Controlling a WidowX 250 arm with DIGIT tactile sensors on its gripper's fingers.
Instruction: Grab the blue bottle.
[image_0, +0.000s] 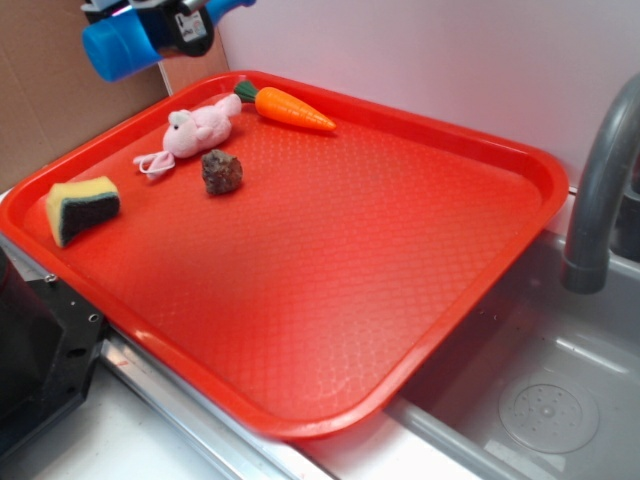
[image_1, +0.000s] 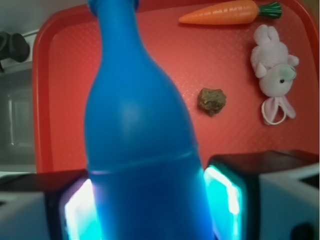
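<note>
The gripper (image_1: 147, 200) pinches the blue bottle (image_1: 137, 135) by its body, holding it aloft above the red tray's (image_0: 520, 160) far corner. Lifted clear, it hangs over the carrot (image_0: 292, 108) and plush rabbit (image_0: 200, 130), suggesting the grab is secure.

Claw (image_1: 145, 200) raised high above the tray's far corner, pads (image_1: 222, 192) clamped on blue bottle (image_1: 140, 140).
</note>
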